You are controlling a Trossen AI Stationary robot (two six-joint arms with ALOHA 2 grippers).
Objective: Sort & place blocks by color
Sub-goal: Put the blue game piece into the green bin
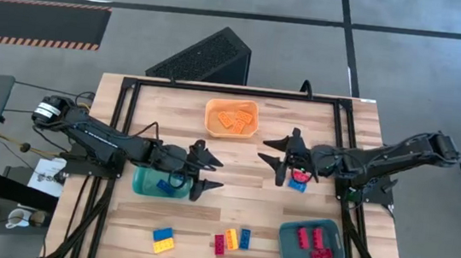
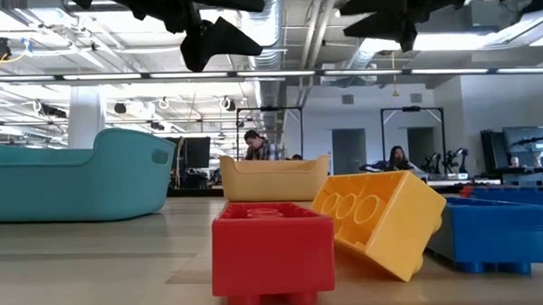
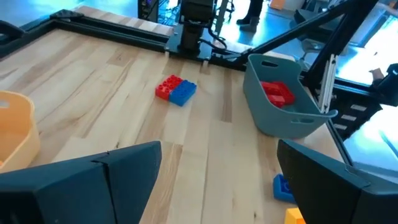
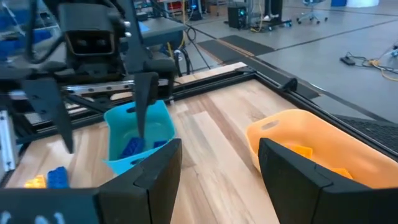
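Overhead layout: left end effector (image 1: 206, 170), fingers spread and empty, beside the teal bin (image 1: 149, 181); right end effector (image 1: 279, 161), likewise spread and empty, just above a red-and-blue block pair (image 1: 298, 182). Loose blocks (image 1: 232, 240) lie along the counter (image 1: 231, 206) front edge; red ones fill the grey bin (image 1: 290, 249).

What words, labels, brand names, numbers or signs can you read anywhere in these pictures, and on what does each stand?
None can be read.
The blocks and the bins show no legible lettering.
Any signs or screens in the room behind the table are too small to read.
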